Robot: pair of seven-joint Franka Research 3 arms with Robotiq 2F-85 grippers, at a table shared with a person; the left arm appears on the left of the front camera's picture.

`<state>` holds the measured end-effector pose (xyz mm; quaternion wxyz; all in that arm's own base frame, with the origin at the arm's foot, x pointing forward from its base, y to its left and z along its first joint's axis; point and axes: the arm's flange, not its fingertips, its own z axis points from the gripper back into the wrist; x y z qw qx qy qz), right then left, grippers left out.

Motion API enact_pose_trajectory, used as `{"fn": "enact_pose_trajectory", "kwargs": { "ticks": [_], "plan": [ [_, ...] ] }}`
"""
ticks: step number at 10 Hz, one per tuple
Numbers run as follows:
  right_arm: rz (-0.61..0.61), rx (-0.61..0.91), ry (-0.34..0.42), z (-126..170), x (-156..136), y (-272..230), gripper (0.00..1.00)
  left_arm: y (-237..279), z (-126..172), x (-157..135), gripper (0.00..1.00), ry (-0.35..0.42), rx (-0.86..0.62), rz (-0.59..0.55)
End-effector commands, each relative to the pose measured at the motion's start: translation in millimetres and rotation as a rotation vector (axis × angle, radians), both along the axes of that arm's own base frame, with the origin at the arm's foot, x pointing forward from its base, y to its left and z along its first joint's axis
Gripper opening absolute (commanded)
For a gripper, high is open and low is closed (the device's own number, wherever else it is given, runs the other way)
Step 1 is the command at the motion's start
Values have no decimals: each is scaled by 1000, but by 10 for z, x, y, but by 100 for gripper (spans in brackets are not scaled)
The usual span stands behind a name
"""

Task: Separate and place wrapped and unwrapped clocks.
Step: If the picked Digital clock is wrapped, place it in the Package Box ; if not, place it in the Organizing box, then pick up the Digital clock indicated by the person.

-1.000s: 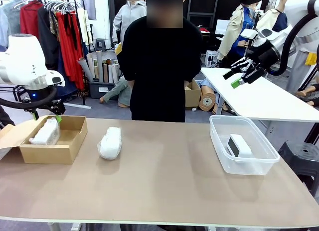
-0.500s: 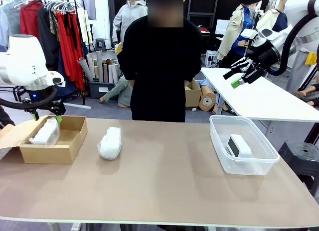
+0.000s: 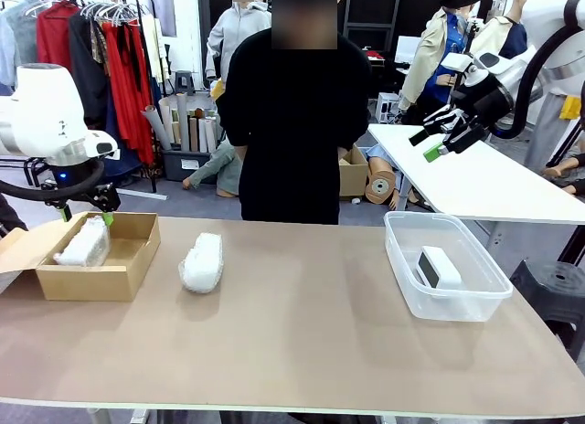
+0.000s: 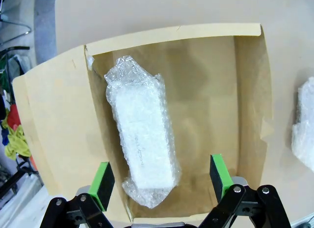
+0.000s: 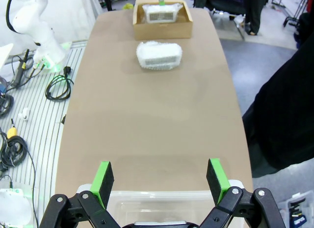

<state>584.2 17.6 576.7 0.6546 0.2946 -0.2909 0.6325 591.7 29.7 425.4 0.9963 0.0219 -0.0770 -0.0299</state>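
Hovering over the cardboard box (image 4: 251,90) at the left of the front view, the left end effector (image 4: 161,177) has its green pads spread wide and pinches nothing; one wrapped clock (image 4: 142,139) lies free inside the box, toward the left half of the wrist picture. The second wrapped clock (image 3: 202,262) sits on the counter (image 3: 302,342) just right of the box, and the bare clock (image 3: 439,267) rests in the clear tub (image 3: 457,307) at right. The right end effector (image 3: 437,143) hangs in the upper right, also spread and empty. The step in hand looks like fetching the bundle on the counter. Doing it well probably means rising straight up so neither finger snags the box wall or the crinkly wrap, straddling the bundle across its narrow side, closing gently on the soft padding, then lowering it into the box's bare half.
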Motion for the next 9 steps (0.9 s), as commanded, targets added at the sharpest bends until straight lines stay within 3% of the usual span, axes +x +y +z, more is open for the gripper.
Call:
{"fn": "enact_pose_trajectory", "kwargs": {
  "ticks": [1, 4, 6, 9],
  "plan": [
    [2, 0, -1, 13, -14, -1, 100, 11, 8, 1, 100, -3, 0, 2],
    [2, 0, -1, 13, -14, -1, 100, 0, 0, 0, 100, 0, 0, 0],
    [2, 0, -1, 13, -14, -1, 100, 48, 92, -31, 100, 94, -134, -252],
    [2, 0, -1, 13, -14, -1, 100, 21, 361, -224, 100, 54, -255, -556]
  ]
}}
